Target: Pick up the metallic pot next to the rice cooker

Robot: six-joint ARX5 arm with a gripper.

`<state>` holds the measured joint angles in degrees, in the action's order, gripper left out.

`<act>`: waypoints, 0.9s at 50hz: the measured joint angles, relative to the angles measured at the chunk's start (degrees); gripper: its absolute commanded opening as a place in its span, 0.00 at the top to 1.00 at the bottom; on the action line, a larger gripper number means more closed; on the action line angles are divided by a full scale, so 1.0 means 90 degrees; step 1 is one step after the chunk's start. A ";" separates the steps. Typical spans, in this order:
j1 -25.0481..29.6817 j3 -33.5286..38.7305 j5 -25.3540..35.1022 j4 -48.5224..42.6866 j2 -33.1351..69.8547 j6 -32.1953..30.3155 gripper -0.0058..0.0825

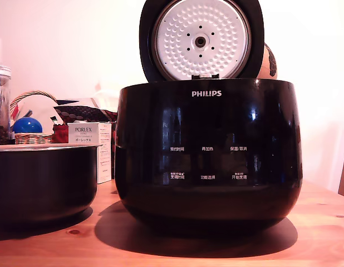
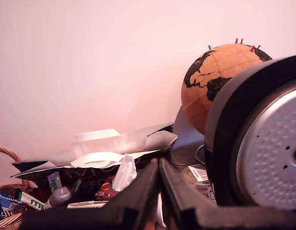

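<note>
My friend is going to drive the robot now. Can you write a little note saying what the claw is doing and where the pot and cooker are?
Claw: fingers pressed together, shut, holding nothing. It shows only in the wrist view, facing the wall, a cork globe and the cooker's raised lid.
Metallic pot: on the wooden table, at the exterior view's left, beside the rice cooker with a gap between them.
Done: nothing yet; the pot sits untouched.
Left: open the claw, reach the pot's rim, grip and lift.

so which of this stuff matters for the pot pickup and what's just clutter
For the job: metallic pot, rice cooker with its lid up, the hand with fingers together.

Lying about: cork globe, PORLEX box, wicker basket, blue ball.
</note>
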<state>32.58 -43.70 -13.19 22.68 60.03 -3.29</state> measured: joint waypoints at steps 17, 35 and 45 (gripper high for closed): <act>-0.0653 0.0000 -0.0029 -0.0027 0.0000 -0.0345 0.96; -0.0937 -0.0906 0.1688 -0.3461 -0.0335 -0.2096 0.96; -0.0971 -0.2280 0.2642 -0.5683 -0.0556 -0.3048 0.96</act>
<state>23.84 -64.23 10.59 -28.47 55.02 -30.72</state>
